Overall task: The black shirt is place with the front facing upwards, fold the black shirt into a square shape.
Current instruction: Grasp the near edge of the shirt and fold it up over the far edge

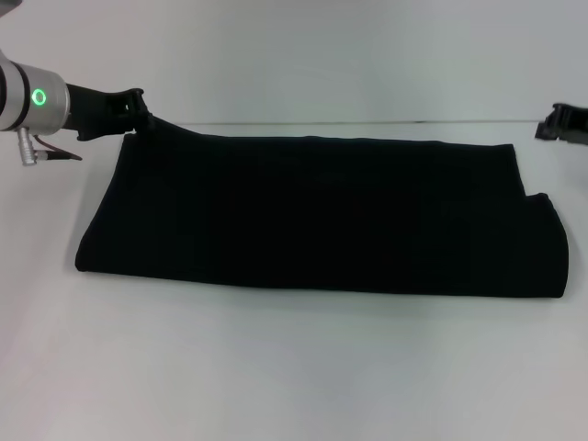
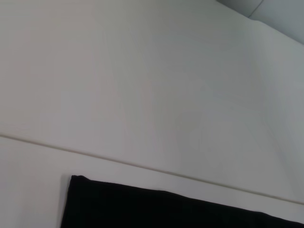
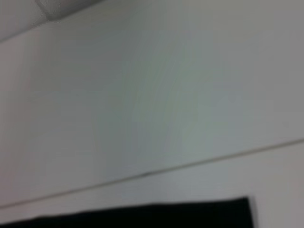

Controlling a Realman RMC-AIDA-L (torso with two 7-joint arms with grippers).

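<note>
The black shirt (image 1: 322, 216) is lying flat on the white table (image 1: 294, 386) as a wide folded band, plain black side showing, no lettering visible. It is looking soft, light and limp, so it is likely sagging wherever it is lifted; corners and hems are seeming the best places to pinch. The left gripper (image 1: 129, 106) is sitting at the shirt's far left corner, seemingly clamped on that cloth. The right gripper (image 1: 558, 122) is hovering off the far right corner; its state is unclear. Bare table is lying all around.
</note>
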